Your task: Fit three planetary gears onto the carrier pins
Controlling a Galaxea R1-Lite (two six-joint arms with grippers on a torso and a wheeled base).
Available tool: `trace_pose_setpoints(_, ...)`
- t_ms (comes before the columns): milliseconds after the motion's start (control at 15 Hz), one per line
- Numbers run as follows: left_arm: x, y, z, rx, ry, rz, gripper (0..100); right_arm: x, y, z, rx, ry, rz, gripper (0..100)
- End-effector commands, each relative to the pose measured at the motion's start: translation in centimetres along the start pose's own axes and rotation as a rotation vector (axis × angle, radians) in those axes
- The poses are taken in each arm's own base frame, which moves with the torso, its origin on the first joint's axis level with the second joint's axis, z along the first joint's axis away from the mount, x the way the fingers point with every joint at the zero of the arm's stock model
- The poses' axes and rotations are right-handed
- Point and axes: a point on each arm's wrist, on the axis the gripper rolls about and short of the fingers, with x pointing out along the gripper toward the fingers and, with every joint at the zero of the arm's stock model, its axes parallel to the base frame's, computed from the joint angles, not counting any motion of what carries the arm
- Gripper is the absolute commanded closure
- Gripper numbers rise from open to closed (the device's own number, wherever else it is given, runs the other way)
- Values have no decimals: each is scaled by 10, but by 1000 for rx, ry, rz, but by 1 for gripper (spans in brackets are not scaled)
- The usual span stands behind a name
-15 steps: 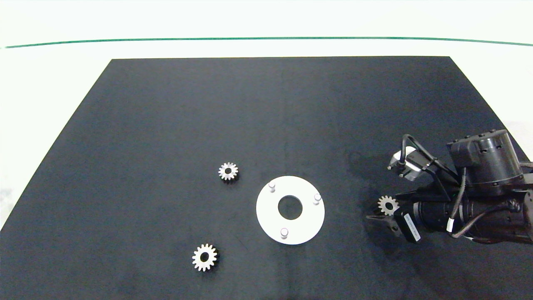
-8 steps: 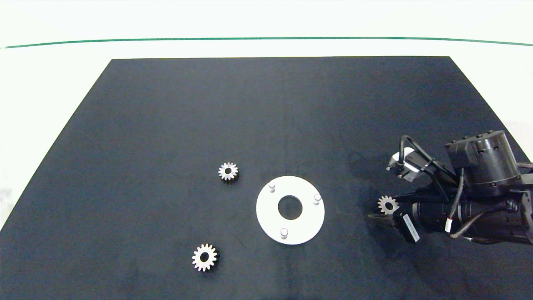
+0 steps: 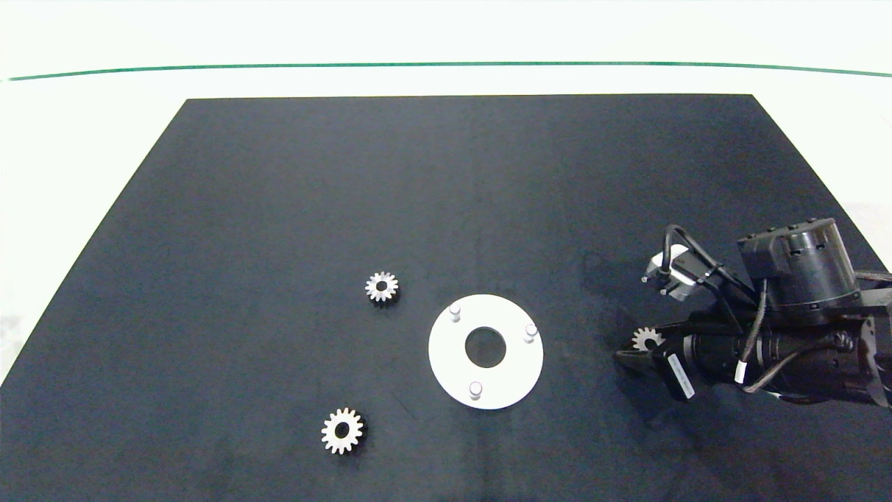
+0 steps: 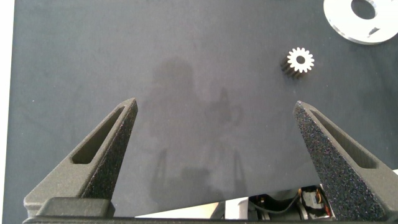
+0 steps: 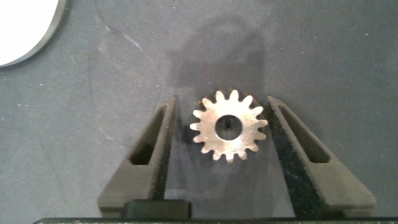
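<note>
A white disc [image 3: 449, 359] lies on the black mat, its three carrier pins [image 3: 455, 311] standing bare in a triangle. One planetary gear [image 3: 382, 286] rests behind and left of the disc, another [image 3: 342, 430] in front and left. To the disc's right a third gear [image 3: 647, 339] lies flat between the fingers of my right gripper [image 3: 637, 348]. In the right wrist view this gear [image 5: 229, 126] touches one finger and a narrow gap separates it from the other, so the right gripper [image 5: 221, 104] is open. My left gripper [image 4: 214, 104] is open wide over bare mat, holding nothing.
The left wrist view shows one gear [image 4: 300, 60] and the disc's rim [image 4: 339, 22] further out. A corner of the disc [image 5: 25, 31] shows in the right wrist view. The mat's right edge [image 3: 808, 164] runs close behind the right arm; white table surrounds the mat.
The right arm has crept a little to the left, and its wrist now covers more of the gear between the fingers. The disc and the other two gears have not moved.
</note>
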Motion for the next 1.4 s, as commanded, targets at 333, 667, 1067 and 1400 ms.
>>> trace_pose_setpoints(333, 0, 0, 0, 1, 4, -1, 0, 4, 1, -1, -5, 13, 4, 58)
trace_pose_setpoints(667, 1, 0, 0, 0, 12, -8, 0, 3, 0, 1, -7, 6, 1, 69)
trace_pose_setpoints(1067, 1, 0, 1, 0, 10, -9, 0, -7, 0, 2, -19, -16, -4, 75)
trace_pose_setpoints(1400, 2, 0, 0, 0, 13, -9, 0, -34, -1, 7, -61, -58, -9, 75)
